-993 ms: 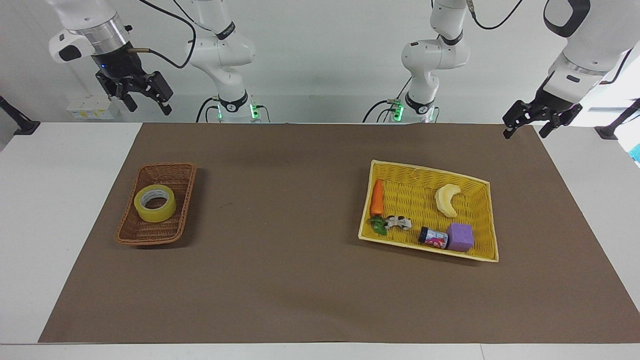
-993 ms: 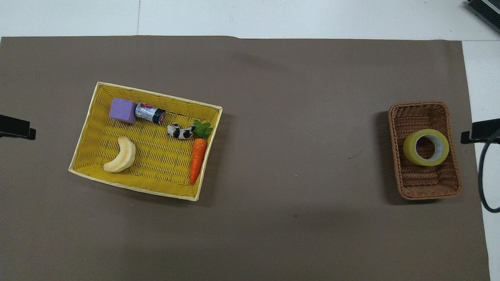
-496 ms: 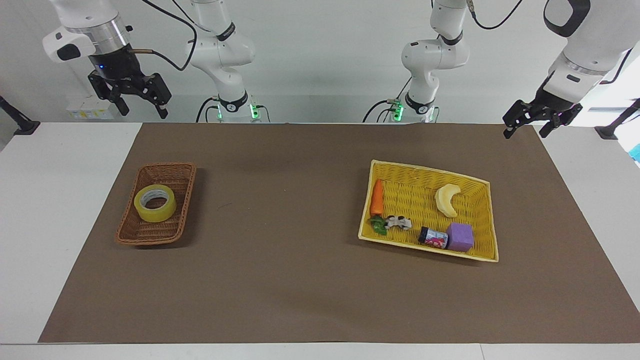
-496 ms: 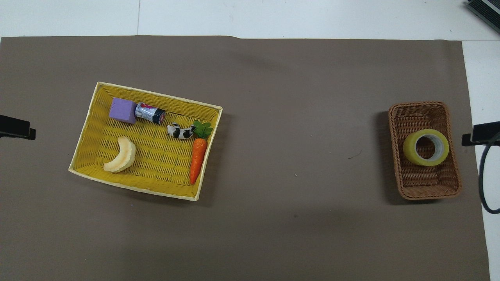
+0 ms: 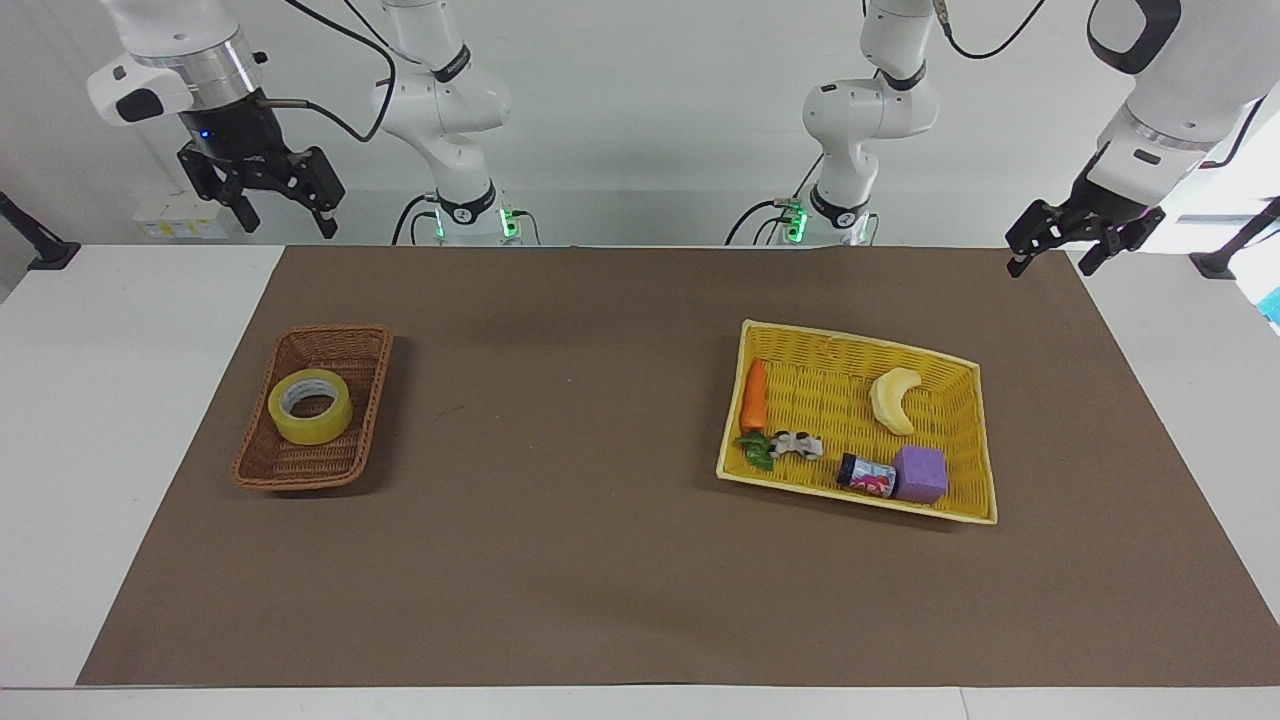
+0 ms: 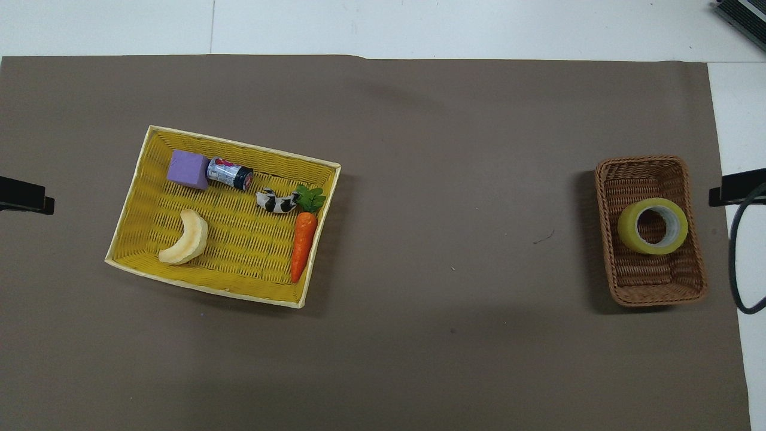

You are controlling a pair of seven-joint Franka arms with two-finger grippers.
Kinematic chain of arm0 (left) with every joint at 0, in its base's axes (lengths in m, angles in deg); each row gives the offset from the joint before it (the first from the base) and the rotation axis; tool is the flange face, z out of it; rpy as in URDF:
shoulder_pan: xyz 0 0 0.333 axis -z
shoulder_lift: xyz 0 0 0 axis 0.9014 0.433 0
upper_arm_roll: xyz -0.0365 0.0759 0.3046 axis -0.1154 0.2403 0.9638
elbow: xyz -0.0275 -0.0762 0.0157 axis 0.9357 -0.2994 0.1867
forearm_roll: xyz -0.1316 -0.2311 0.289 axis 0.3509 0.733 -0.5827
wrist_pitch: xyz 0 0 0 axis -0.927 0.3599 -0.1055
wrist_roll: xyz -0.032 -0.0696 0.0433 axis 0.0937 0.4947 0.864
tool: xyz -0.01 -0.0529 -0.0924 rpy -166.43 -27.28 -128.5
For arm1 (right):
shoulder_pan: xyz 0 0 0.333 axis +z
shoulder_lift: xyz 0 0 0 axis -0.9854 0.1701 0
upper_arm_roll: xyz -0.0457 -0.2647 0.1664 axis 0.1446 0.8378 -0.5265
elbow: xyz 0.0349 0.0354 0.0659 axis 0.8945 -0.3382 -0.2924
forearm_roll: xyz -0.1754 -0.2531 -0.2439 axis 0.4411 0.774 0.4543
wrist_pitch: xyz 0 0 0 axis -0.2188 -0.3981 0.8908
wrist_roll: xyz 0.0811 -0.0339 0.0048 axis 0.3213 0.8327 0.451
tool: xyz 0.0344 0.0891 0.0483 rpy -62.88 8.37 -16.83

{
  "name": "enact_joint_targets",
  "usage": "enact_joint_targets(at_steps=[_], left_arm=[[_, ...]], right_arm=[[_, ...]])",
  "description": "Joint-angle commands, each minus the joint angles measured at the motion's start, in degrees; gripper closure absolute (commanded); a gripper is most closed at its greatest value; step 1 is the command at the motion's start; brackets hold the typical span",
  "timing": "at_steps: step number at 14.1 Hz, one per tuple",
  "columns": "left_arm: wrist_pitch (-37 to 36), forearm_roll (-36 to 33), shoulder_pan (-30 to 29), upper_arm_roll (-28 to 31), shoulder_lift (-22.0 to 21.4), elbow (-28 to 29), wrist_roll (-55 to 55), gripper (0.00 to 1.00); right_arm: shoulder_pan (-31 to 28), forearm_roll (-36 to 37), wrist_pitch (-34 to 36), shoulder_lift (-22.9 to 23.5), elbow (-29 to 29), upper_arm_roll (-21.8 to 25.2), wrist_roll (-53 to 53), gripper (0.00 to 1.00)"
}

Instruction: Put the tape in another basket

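The tape (image 5: 310,406) (image 6: 653,225), a yellow roll with a white core, lies flat in the small brown wicker basket (image 5: 340,342) (image 6: 640,164) at the right arm's end of the table. My right gripper (image 5: 285,225) hangs open and empty, high over the right arm's end of the table, well clear of that basket. My left gripper (image 5: 1050,268) is open and empty too, raised over the middle of the mat's side at the left arm's end. In the overhead view only a dark tip of each gripper shows at the side edges.
A larger yellow woven basket (image 5: 850,340) (image 6: 239,146) sits toward the left arm's end. It holds a carrot (image 5: 754,394), a banana (image 5: 893,399), a purple cube (image 5: 920,474), a small can (image 5: 866,475) and a black-and-white figure (image 5: 799,445). A brown mat (image 5: 560,450) covers the table.
My right gripper has turned a little and shifted slightly. The left arm, the tape and both baskets have not moved.
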Motion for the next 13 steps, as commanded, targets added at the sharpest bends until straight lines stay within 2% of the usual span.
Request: enact_joint_targets(at_steps=[1,3,13], left_arm=[[-0.31,-0.88,-0.60,-0.43,-0.48,-0.18,-0.14,0.00],[-0.31,-0.88,-0.25,-0.43,-0.48,-0.18,-0.14,0.00],[-1.45,-0.88,0.11,-0.43,-0.83,-0.09,-0.14,0.00]], right_arm=[[-0.77,-0.96,0.67,0.72,0.74,-0.07,-0.60,0.00],[-1.39,-2.26,1.99,2.57,4.43,0.20,-0.60,0.00],[-0.60,-1.84,1.73,1.78,2.95,-0.07,-1.47,0.00]])
